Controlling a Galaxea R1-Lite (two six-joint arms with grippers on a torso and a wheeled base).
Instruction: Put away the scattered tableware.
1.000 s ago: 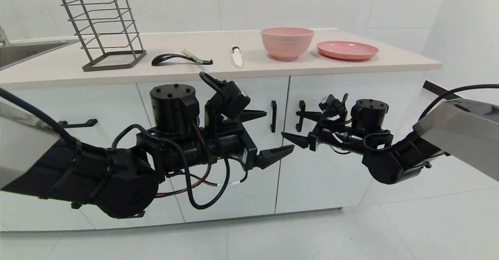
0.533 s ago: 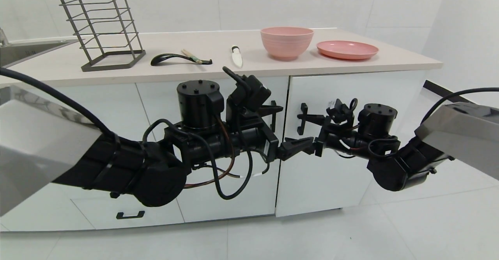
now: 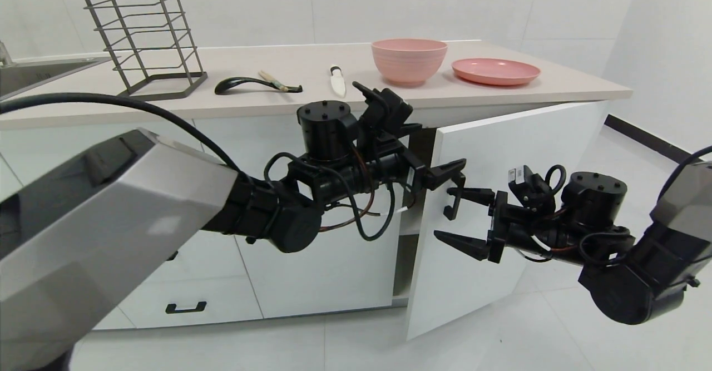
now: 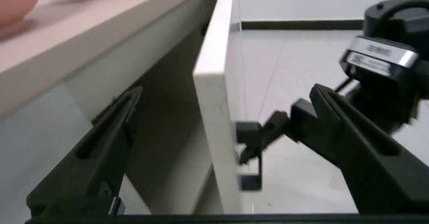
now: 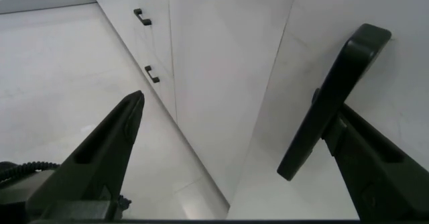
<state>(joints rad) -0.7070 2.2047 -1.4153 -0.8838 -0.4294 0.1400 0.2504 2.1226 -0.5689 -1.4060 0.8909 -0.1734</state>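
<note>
On the counter lie a pink bowl (image 3: 409, 59), a pink plate (image 3: 495, 70), a white knife (image 3: 338, 82), chopsticks (image 3: 273, 80) and a black spoon (image 3: 239, 83). Below them the right cabinet door (image 3: 517, 154) stands partly open. My left gripper (image 3: 442, 162) is open, its fingers straddling the door's free edge (image 4: 218, 117) near the top. Lower and to the right, my right gripper (image 3: 445, 213) is open at the black door handle (image 3: 451, 207). In the right wrist view the handle (image 5: 335, 96) stands between the fingers, close to one.
A black wire dish rack (image 3: 147, 31) stands at the counter's left, beside a sink (image 3: 39, 70). The left cabinet door stays closed, with a drawer handle (image 3: 186, 307) low down. White tiled floor lies open to the right of the swung door.
The right cabinet door has swung open. My right gripper went to the right with its handle. My left arm travelled right and up to the door's free edge.
</note>
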